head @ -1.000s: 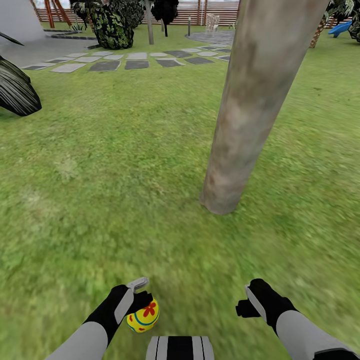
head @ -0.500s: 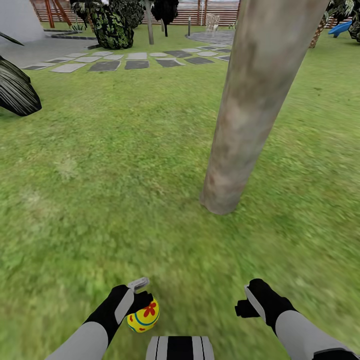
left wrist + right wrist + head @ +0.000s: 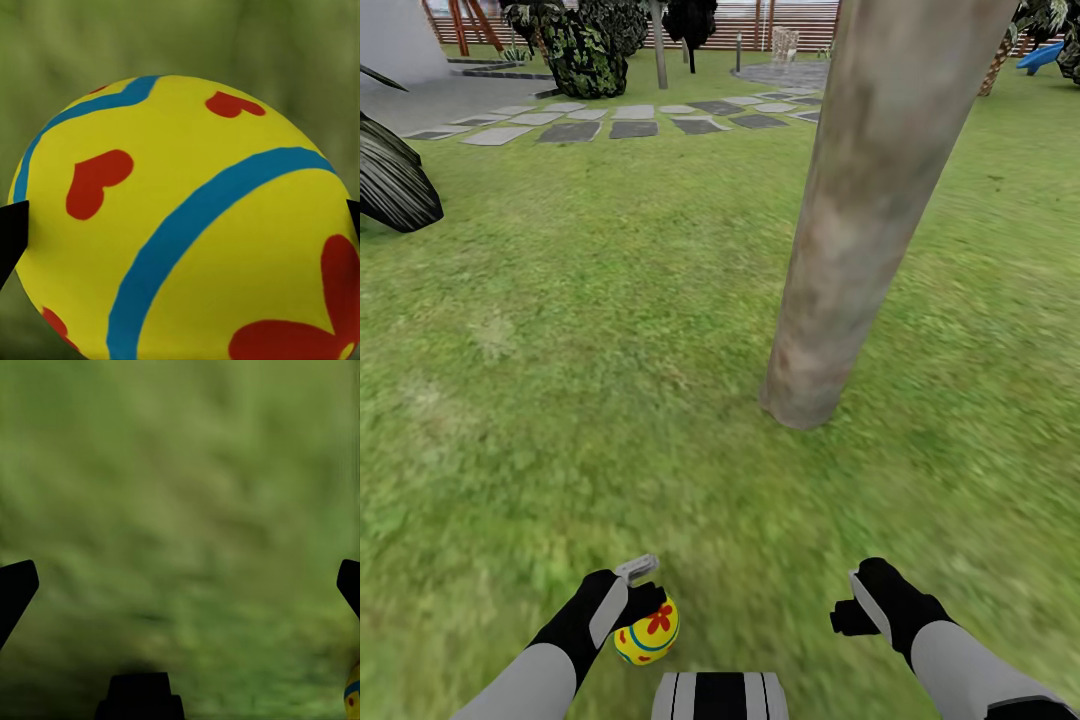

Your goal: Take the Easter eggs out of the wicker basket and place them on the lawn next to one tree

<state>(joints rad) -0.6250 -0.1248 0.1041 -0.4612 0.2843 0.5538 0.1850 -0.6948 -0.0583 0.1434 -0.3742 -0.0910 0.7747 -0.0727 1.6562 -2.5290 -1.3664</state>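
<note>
A yellow Easter egg (image 3: 647, 632) with red marks and a blue stripe is held in my left gripper (image 3: 643, 600), low in the head view above the lawn (image 3: 560, 380). In the left wrist view the egg (image 3: 180, 225) sits between the two dark fingertips (image 3: 11, 232). The tree (image 3: 860, 230), a thick grey-brown trunk, rises from the grass ahead and slightly right of middle, between both arms. My right gripper (image 3: 850, 600) hangs over the grass, holding nothing. Its fingers (image 3: 16, 589) stand wide apart over grass in the right wrist view, where a sliver of the egg (image 3: 352, 694) shows at the edge. The wicker basket is out of view.
Grey stepping stones (image 3: 630, 125) cross the far lawn. A dark leafy plant (image 3: 390, 180) sits at the left edge, and shrubs (image 3: 580, 50) and a slatted fence (image 3: 760, 20) stand at the back. Open grass lies all around the trunk.
</note>
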